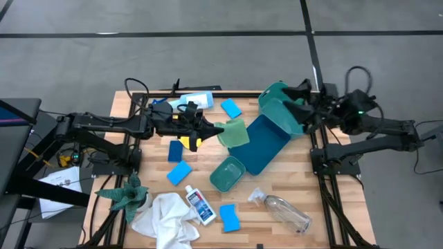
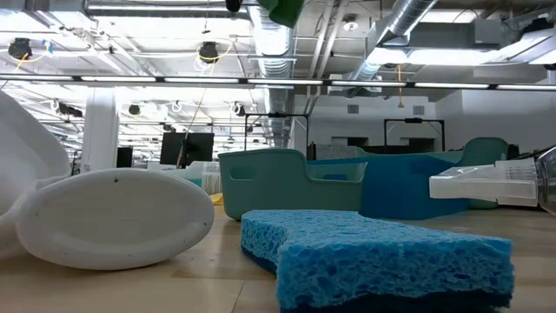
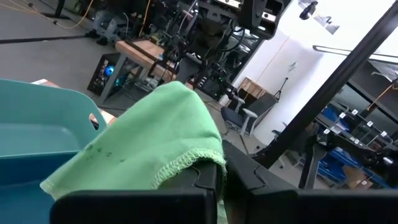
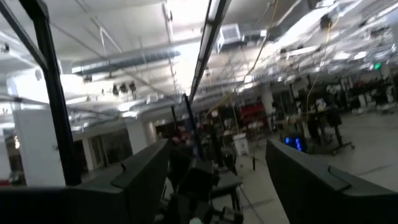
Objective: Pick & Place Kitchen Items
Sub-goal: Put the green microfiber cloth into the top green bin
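Observation:
My left gripper (image 1: 221, 128) reaches level from the table's left to its middle and is shut on a green cloth (image 1: 234, 133), which hangs beside the blue bin (image 1: 266, 142). In the low view the green cloth (image 2: 282, 10) shows high above the table. My right gripper (image 1: 296, 98) stands open and tipped upward over the teal bin (image 1: 277, 104) at the far right, with nothing between its fingers (image 4: 143, 177). Blue sponges (image 1: 179, 173), a white cloth (image 1: 166, 218), a small blue-labelled bottle (image 1: 199, 205) and a clear bottle (image 1: 285, 211) lie on the table. My left gripper (image 3: 221, 174) pinches the green cloth between its two fingers at a stitched edge (image 3: 186, 158). The fingers come level from the table's left side. The cloth bunches up in front of the fingertips and is lifted clear of the table; how many layers are held I cannot tell.
A small teal container (image 1: 227, 173) sits near the table's middle. A white spray bottle (image 1: 195, 102) and another blue sponge (image 1: 231, 108) lie at the far side. A green spiky plant (image 1: 128, 194) stands at the near left.

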